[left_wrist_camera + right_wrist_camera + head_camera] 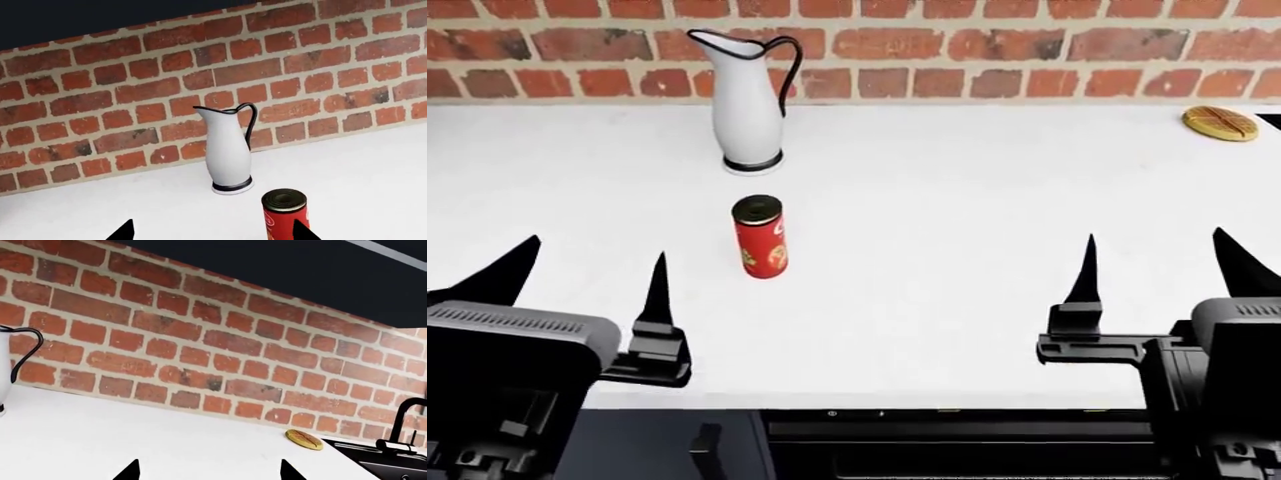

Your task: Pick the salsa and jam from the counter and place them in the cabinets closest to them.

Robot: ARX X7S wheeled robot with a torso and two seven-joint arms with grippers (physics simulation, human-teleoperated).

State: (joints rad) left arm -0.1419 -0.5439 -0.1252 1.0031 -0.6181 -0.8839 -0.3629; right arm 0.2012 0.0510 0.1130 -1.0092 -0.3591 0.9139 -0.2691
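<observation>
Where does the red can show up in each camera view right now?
Head view: the red can stands upright on the white counter, left of center, in front of the white pitcher.
Left wrist view: the can sits at the bottom edge, nearer than the pitcher.
Right wrist view: not in it.
Shared landmark: the pitcher, whose handle shows at the right wrist picture's edge.

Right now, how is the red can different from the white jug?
The red can is short, straight-sided and has a dark lid; the white jug is taller, curvy, open-topped, with a black handle. The can stands out on the white counter, nearer the robot; the jug stands by the brick wall. Both are upright.
</observation>
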